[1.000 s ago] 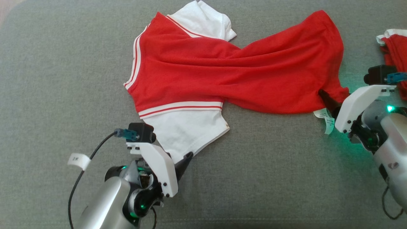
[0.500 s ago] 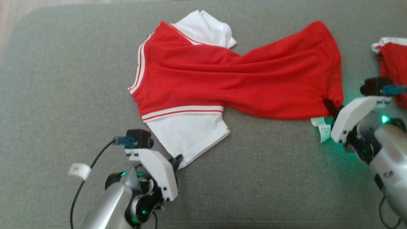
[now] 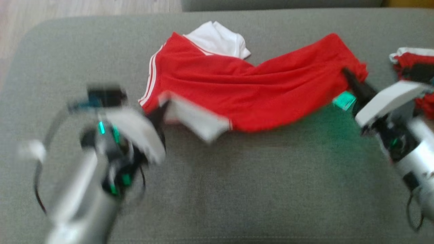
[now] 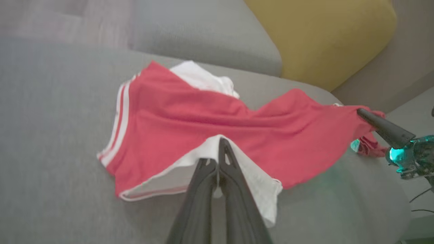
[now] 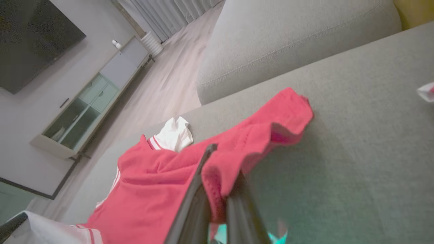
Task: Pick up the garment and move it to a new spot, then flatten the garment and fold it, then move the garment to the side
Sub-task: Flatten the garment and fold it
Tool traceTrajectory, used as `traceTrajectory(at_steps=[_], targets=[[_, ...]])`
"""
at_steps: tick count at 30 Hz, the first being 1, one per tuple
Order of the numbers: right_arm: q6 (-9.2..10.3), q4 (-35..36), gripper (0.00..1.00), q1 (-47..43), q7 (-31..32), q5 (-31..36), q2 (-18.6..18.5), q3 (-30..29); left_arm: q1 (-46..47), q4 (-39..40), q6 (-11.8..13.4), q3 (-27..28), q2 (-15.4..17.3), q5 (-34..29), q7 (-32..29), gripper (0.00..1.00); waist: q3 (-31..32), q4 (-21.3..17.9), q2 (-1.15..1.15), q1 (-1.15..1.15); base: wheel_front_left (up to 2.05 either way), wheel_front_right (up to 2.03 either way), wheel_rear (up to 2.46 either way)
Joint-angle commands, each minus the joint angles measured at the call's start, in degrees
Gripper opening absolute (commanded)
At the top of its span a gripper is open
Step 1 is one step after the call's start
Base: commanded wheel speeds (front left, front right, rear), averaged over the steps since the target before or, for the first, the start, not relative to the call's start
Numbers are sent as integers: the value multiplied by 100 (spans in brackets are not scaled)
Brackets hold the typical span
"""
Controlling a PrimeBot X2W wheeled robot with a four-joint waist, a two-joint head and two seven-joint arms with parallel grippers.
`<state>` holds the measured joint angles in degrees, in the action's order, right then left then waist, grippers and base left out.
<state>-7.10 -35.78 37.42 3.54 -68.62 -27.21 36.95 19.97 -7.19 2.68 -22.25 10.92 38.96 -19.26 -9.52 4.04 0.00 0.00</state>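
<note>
The garment is a red shirt with white sleeves and white stripes, lying across the grey sofa seat. My left gripper, blurred in the head view, is shut on the near white sleeve and holds it raised off the seat. In the left wrist view its fingers pinch the sleeve's edge. My right gripper is shut on the red hem at the garment's right end, also lifted. In the right wrist view the red cloth drapes over that gripper and hides one fingertip.
A second red and white garment lies bunched at the seat's right edge. A yellow cushion and a grey back cushion stand behind. Wooden floor lies past the seat's far left corner, with a low cabinet beyond.
Both grippers have gone from open to shut on the garment. The left has carried the sleeve up and away; the right has lifted the hem. The head camera has also tilted.
</note>
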Motion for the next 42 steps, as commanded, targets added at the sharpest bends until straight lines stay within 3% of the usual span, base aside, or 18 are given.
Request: traceTrajectory(at_steps=[1,6,10,17,25,33,39,42], targets=[[-39,250,0,387,33,-118,-203,-87,767,114,-85,299,171,-78,-37,0,-226,-2,0,0,0,0,0],[-39,409,0,1425,399,-432,-319,-284,2605,-865,-396,364,231,-318,26,0,-884,-47,0,0,0,0,0],[-39,119,0,2408,547,-663,-123,-530,4033,-1901,-570,536,63,-298,311,0,-1333,-75,0,0,0,0,0],[-39,-378,0,4170,386,-932,57,-1011,6298,-3151,-642,917,-69,-314,1132,0,-1813,-63,0,0,0,0,0],[-39,-618,0,5616,113,-1049,-10,-1299,8088,-4130,-788,1057,-100,-305,1723,0,-1906,-49,0,0,0,0,0],[-39,-578,0,5929,120,-955,-134,-1015,8695,-4896,-942,934,-22,-284,1894,0,-1863,54,0,0,0,0,0],[-39,-501,0,5124,341,-994,-224,-552,8180,-5151,-1008,580,42,-252,1832,0,-1624,158,0,0,0,0,0],[-39,-467,0,4381,564,-1109,-300,-231,7531,-4887,-1013,-23,71,-93,1490,0,-1327,196,0,0,0,0,0]])
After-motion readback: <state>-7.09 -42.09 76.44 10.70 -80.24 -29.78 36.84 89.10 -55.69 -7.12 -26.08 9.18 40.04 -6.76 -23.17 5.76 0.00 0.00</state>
